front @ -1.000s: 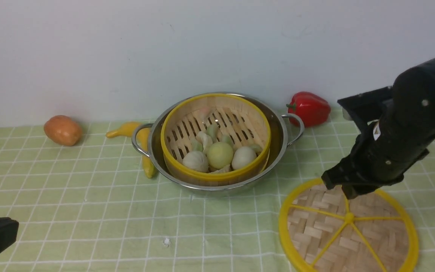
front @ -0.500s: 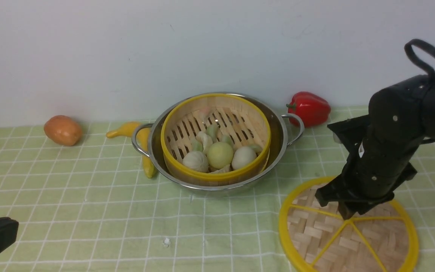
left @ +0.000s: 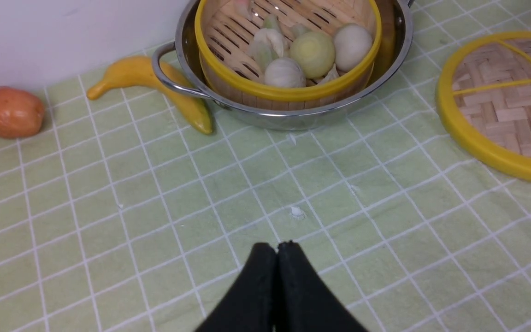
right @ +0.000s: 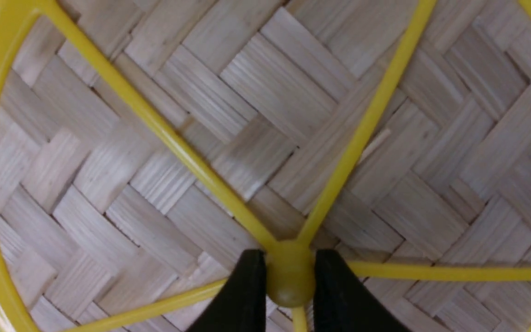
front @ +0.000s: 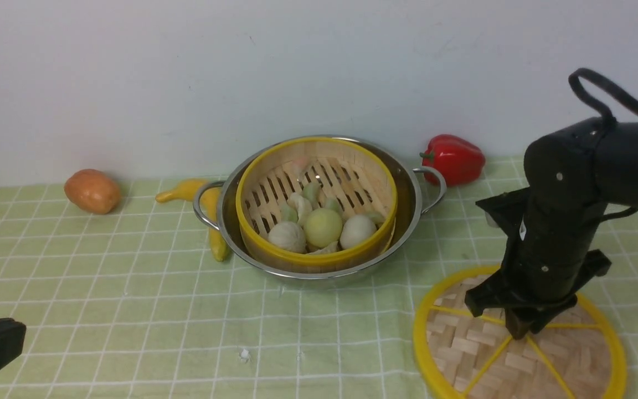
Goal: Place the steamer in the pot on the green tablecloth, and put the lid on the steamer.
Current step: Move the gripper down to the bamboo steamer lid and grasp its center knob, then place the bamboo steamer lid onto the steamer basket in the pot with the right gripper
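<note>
Over at the cloth's left edge, the left claw [left: 278, 251] is closed on nothing. The bamboo steamer [front: 317, 199] sits in the steel pot [front: 346, 274] by the green tablecloth's [front: 186, 332] far edge. The right claw [right: 290, 276] pinches the center knob of the woven lid [front: 463, 338] near the right front corner.

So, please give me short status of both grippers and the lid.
Right gripper closed on the knob of the lid. Left gripper shut, empty. Steamer in pot, uncovered. Nothing seen blocking.
</note>
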